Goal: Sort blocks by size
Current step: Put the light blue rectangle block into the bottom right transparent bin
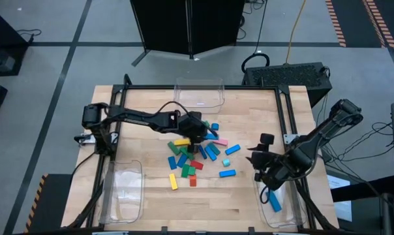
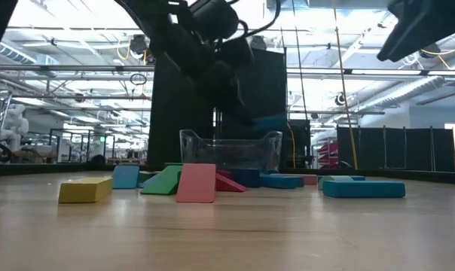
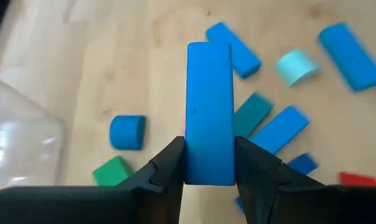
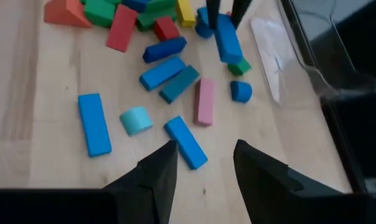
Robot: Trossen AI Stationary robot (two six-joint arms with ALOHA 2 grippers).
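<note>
Blue long bar point(image 3: 209, 112), clamped between the fingers of my left hand point(image 1: 196, 132), held above the block pile point(image 1: 198, 156) at frame centre of the surface point(image 1: 145, 111); my right hand point(image 4: 203, 165), lower right, parted, holding nothing

Left pincer point(image 1: 196, 132) over scattered blocks point(image 1: 198, 156)

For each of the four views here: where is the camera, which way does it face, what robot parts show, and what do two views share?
High: overhead, facing down; both arms, block pile.
Low: table height, looking across; arms overhead, clear bin behind blocks.
Left wrist: on left arm; left end effector shut on long blue bar.
Right wrist: on right arm; open right end effector above table.
Shared: the blue bar also shows in right wrist view.
</note>
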